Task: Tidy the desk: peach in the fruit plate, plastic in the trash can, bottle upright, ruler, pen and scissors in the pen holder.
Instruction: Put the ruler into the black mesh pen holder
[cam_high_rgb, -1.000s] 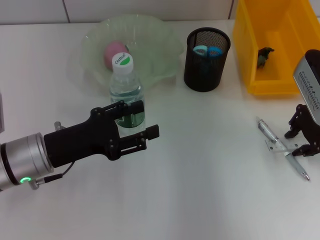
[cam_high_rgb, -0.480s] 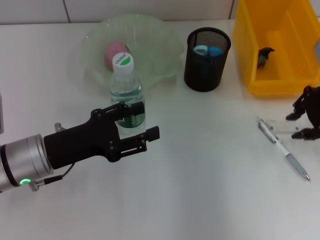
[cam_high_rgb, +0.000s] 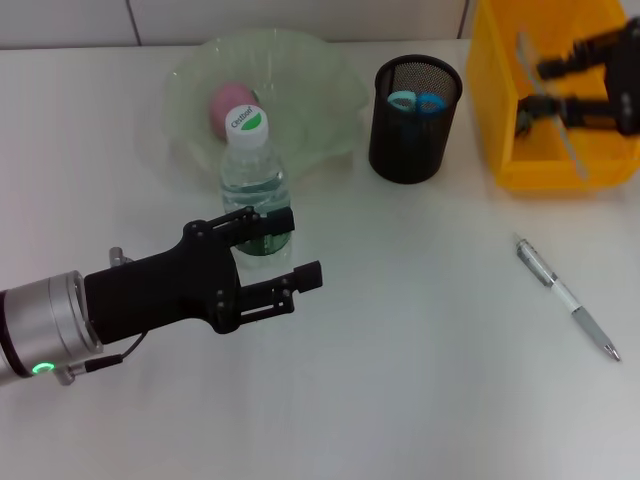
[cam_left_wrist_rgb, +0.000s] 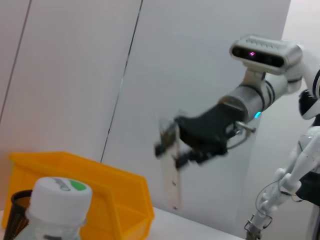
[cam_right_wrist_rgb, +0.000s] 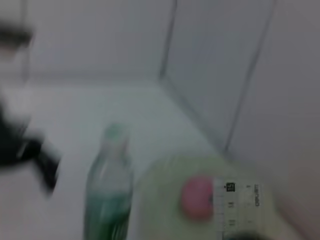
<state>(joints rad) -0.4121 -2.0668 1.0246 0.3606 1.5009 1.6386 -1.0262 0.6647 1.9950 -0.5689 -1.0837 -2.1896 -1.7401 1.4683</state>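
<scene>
Peach: the pink round peach (cam_high_rgb: 230, 104) lies in the pale green glass fruit plate (cam_high_rgb: 320, 85) at the far left, so that step looks done.
Bottle: the clear plastic water bottle with a white cap (cam_high_rgb: 252, 180) stands upright just in front of the plate, also done by the look of it.
Left gripper (cam_high_rgb: 290, 248): black fingers apart, hanging just near of the bottle and holding nothing.
Scissors: blue loop handles (cam_high_rgb: 416, 101) show inside the black mesh pen holder (cam_high_rgb: 413, 118) (likely the scissors, blades hidden).
Ruler: the clear plastic ruler (cam_high_rgb: 555, 105) hangs clamped in the right gripper (cam_high_rgb: 568, 85), raised over the yellow plastic bin (cam_high_rgb: 520, 160) at the far right; it has yet to reach the holder.
Pen: the silver pen (cam_high_rgb: 568, 298) lies on the white desk (cam_high_rgb: 420, 330), near right, not yet picked up.
Plastic: a dark scrap (cam_high_rgb: 527, 115) lies in the bin, too blurred to name.
Hard to make out: the right gripper is smeared in the head view.
</scene>
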